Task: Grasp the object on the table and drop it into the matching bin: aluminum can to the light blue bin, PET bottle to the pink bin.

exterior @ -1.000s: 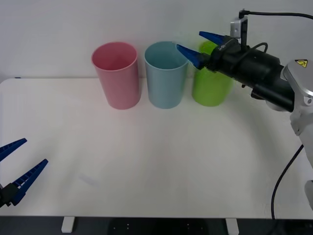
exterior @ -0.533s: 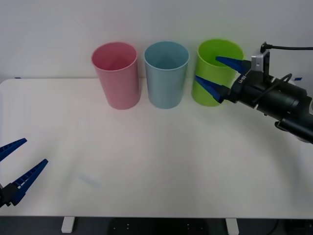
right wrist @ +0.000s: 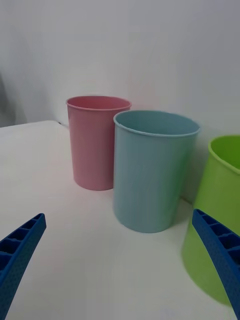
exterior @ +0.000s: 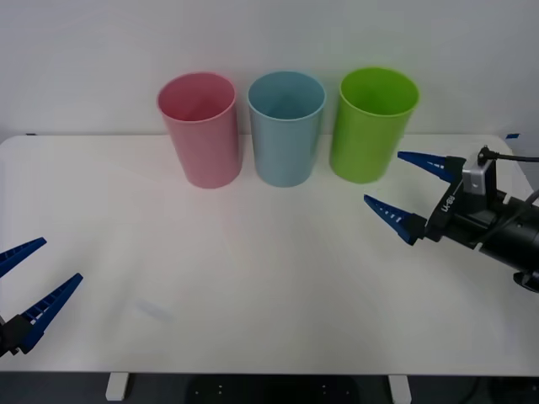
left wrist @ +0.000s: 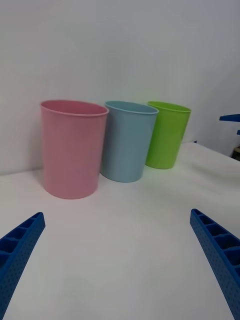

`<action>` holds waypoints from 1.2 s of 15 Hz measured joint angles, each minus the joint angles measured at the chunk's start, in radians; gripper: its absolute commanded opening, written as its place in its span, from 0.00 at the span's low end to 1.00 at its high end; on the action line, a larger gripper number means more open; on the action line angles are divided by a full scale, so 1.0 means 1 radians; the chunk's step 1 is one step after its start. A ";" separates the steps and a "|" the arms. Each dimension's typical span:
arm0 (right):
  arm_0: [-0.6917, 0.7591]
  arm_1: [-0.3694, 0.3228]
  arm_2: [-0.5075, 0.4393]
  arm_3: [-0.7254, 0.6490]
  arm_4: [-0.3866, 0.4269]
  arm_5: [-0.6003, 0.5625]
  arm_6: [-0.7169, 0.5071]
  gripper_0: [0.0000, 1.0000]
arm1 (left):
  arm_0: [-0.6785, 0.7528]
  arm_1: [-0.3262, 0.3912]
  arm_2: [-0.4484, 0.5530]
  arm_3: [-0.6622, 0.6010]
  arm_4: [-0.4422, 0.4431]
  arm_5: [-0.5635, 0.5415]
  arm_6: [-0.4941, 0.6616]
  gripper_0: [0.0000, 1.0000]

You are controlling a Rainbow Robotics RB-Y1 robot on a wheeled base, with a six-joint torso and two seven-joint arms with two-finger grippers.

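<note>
The aluminum can is out of view. On the white table (exterior: 253,278), the pink bin (exterior: 200,128) stands at the back with the light blue bin (exterior: 286,126) just right of it; both also appear in the right wrist view (right wrist: 96,142) (right wrist: 152,170) and the left wrist view (left wrist: 72,147) (left wrist: 127,140). My right gripper (exterior: 381,177) (right wrist: 119,214) hangs open and holds nothing, high over the table's right side, in front of the green bin. Over the front left corner, my left gripper (exterior: 62,258) (left wrist: 117,213) is open with nothing in it.
A lime green bin (exterior: 373,124) (right wrist: 217,235) (left wrist: 167,134) stands right of the light blue one, close to my right gripper's fingers (exterior: 425,162). The three bins form a row along the table's back edge, before a white wall.
My right arm has swung from over the light blue bin's rim, past the green bin, down and to the right. It stayed open. The left arm has not moved.
</note>
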 measured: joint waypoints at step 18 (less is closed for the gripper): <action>0.276 0.035 -0.237 -0.091 -0.004 -0.266 -0.006 1.00 | 0.000 0.000 0.000 0.000 0.000 0.000 0.000 1.00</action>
